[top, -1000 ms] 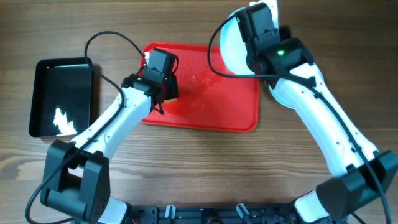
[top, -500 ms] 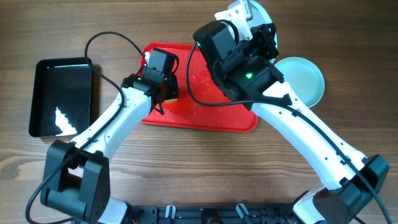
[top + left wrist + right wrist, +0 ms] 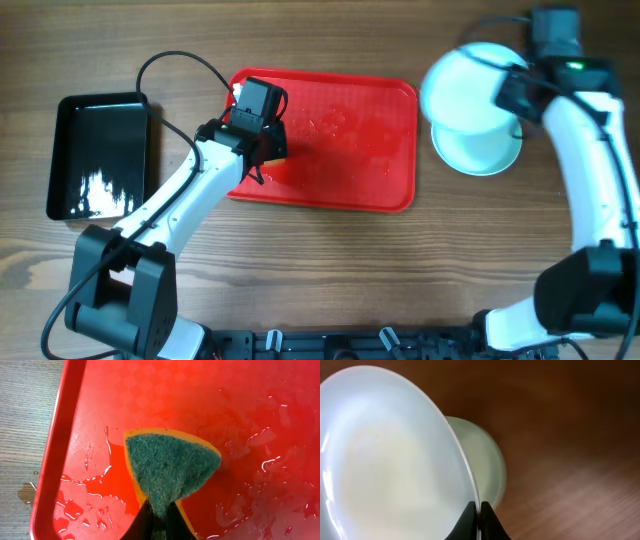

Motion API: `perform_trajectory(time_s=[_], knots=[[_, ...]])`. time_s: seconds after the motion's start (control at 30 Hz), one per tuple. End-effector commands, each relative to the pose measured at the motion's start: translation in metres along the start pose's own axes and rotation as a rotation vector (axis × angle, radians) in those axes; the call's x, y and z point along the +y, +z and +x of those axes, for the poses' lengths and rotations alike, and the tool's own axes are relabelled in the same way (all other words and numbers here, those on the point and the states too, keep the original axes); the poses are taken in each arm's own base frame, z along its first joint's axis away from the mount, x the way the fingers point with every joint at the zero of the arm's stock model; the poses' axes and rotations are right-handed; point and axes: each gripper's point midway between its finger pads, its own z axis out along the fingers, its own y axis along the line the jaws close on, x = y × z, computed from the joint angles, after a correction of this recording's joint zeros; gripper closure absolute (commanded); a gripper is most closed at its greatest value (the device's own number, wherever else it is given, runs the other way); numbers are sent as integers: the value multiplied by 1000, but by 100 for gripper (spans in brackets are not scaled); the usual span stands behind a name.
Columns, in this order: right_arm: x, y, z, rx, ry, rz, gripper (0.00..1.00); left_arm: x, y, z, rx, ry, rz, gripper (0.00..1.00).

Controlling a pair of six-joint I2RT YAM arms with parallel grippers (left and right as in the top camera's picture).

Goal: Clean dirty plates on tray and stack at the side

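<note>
While left claw [image 3: 159, 511] pinches sponge [image 3: 170, 467] on tray [image 3: 150, 395], right claw [image 3: 476, 510] grips plate [image 3: 385, 460] rim

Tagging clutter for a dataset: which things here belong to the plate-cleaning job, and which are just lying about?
In the job: lifted plate, gripped by the right end effector; second plate on the tabletop beneath it; red tray; sponge pinched in the left end effector.
Lying about: black tray, left of the red tray.

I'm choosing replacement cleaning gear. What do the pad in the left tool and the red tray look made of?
The pad: seemingly yellow foam sponge faced with coarse grey-green scouring fibre, matted and fuzzy. The red tray: probably moulded plastic, glossy; water beads and glints on it.
</note>
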Motion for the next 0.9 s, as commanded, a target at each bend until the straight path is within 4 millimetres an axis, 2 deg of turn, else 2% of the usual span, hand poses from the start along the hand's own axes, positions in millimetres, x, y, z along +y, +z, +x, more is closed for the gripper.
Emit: perform_trajectory(time_s=[0.0,0.07,0.17,0.2,0.23,0.27,0.3,0.33,0.37,0.4,0.43,0.47,0.53,0.57,0.6,0.63,0.67,0.7,0.77,0.8,0.87], knots=[[-21,49,34,124,130,-97,96,-1,-1,-1,-5,-12,9,96],[-24,78,57,150,165,-138,96,-1,-1,-2,-8,-12,10,96],[-18,91,62,133,171,-165,95,-1,-1,-2,-8,-12,10,96],[-17,93,62,136,187,-165,78,-1,-1,-2,-8,-12,10,96],[-14,95,64,149,199,-178,41,-1,-1,-2,-8,-12,10,96],[-10,95,66,161,198,-198,11,-1,-1,-2,-8,-12,10,96],[-5,93,68,175,197,-228,7,-1,-1,-2,-8,-12,10,96],[14,87,69,201,186,-341,0,-1,-1,-2,-9,-12,10,96],[34,78,70,223,168,-467,0,-2,-1,-3,-14,-12,13,96],[70,57,73,256,142,-660,0,-4,-1,-7,-31,-15,22,96],[101,40,79,272,84,-772,0,-7,-1,-15,-64,-18,35,96],[126,30,90,273,9,-809,0,0,-1,-26,-105,-30,7,96],[179,10,118,247,-161,-841,0,33,6,-48,-172,-97,-72,96],[206,-1,139,251,-209,-832,0,66,13,-60,-186,-169,-112,96],[219,-8,151,248,-229,-822,0,92,17,-67,-197,-224,-144,96],[234,-14,163,230,-252,-806,0,128,22,-74,-209,-295,-184,96],[245,-19,176,212,-274,-786,0,164,22,-78,-222,-366,-226,96],[252,-23,184,197,-296,-768,0,192,19,-79,-230,-418,-258,96],[262,-29,202,142,-365,-720,0,236,13,-76,-239,-504,-312,96],[265,-30,208,117,-381,-695,0,266,8,-69,-235,-567,-350,96],[267,-32,212,124,-360,-688,0,304,1,-56,-221,-646,-400,96]])
